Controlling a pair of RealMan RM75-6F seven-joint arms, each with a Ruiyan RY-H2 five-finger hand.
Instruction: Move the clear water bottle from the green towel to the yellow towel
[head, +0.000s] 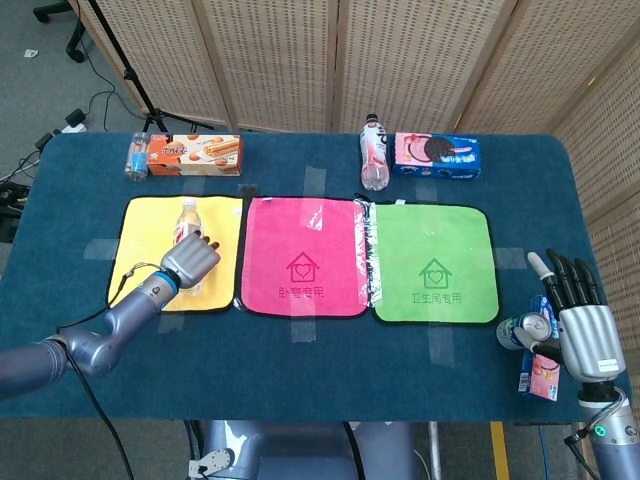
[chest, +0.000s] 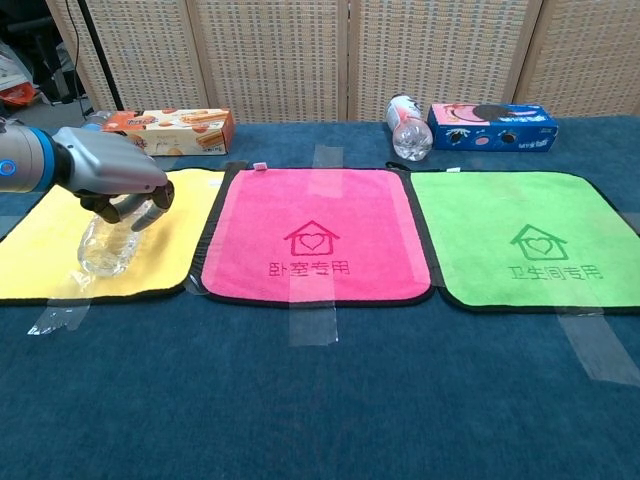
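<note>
The clear water bottle (head: 187, 219) (chest: 106, 246) stands tilted over the yellow towel (head: 147, 250) (chest: 60, 250), its base low over the cloth. My left hand (head: 189, 262) (chest: 117, 178) grips it from above around the upper part. The green towel (head: 434, 262) (chest: 525, 238) at the right carries nothing. At the table's right edge my right hand (head: 580, 318) hangs with fingers straight and apart, holding nothing; the chest view does not show it.
A pink towel (head: 302, 258) (chest: 313, 235) lies between the other two. At the back stand a biscuit box (head: 194, 154), a small bottle (head: 137, 157), a pink-labelled bottle (head: 374, 151) and an Oreo box (head: 436, 154). A can (head: 520, 330) and packet (head: 541, 375) sit beside the right hand.
</note>
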